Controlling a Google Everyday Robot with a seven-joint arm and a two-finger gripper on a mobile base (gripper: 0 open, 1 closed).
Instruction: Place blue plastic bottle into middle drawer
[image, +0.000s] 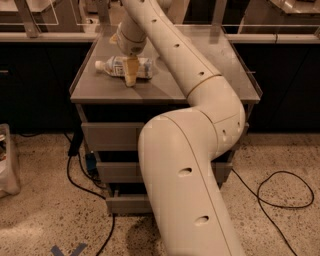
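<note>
Hanging wrist-down over the cabinet top (165, 90), gripper (131, 75) meets the blue plastic bottle (114, 67) at mid-body; bottle lies on its side directly beneath, long axis left-right, white cap (100, 65) off to the gripper's left. Open or clamped: cannot tell. Arm (190, 165) arches up from the foreground; middle drawer (114, 171) sits well below the gripper, apparently closed.

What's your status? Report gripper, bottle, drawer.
Gripper down at the bottle atop the cabinet. Bottle lying on its side, not lifted. Middle drawer looks shut; arm covers its right part.
</note>
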